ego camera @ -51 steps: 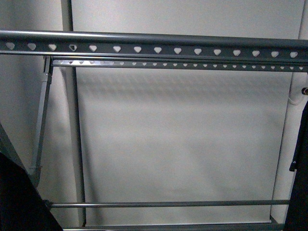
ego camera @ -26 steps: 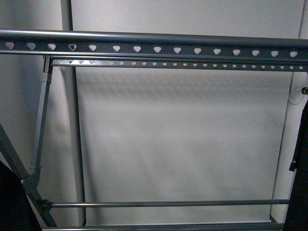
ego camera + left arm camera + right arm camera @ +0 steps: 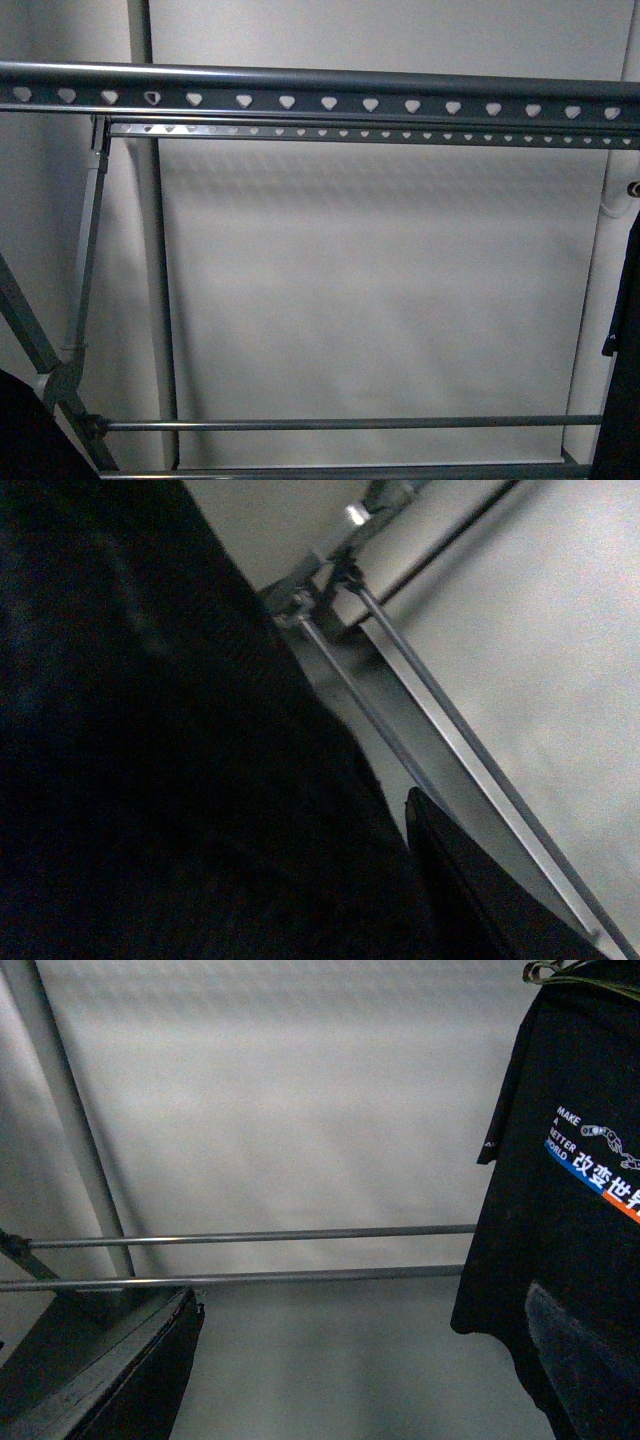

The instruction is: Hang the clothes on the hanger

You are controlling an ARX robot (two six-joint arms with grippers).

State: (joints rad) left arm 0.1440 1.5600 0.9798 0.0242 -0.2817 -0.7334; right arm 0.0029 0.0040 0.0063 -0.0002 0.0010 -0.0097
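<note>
The grey rack's top rail (image 3: 320, 92) with heart-shaped holes spans the front view, with a thinner holed rail (image 3: 370, 132) behind it. Black cloth (image 3: 25, 435) fills the front view's lower left corner. In the left wrist view black T-shirt cloth (image 3: 150, 740) covers most of the picture; my left gripper (image 3: 395, 820) is shut on it, with one dark finger (image 3: 480, 890) showing. In the right wrist view a black T-shirt (image 3: 570, 1220) with white "MAKE" lettering hangs at one side. My right gripper (image 3: 350, 1380) is open and empty, one finger (image 3: 585, 1360) in front of that shirt.
The rack's low cross bars (image 3: 350, 423) and slanted leg (image 3: 40, 350) show below. A pale wall (image 3: 380, 290) and an upright pipe (image 3: 155, 300) stand behind. Black cloth (image 3: 625, 340) hangs at the front view's right edge. The cross bars also show in the right wrist view (image 3: 250, 1235).
The black cloth at the front view's lower left has sunk down and left, uncovering the rack's slanted leg. The rack and the right side have not moved.
</note>
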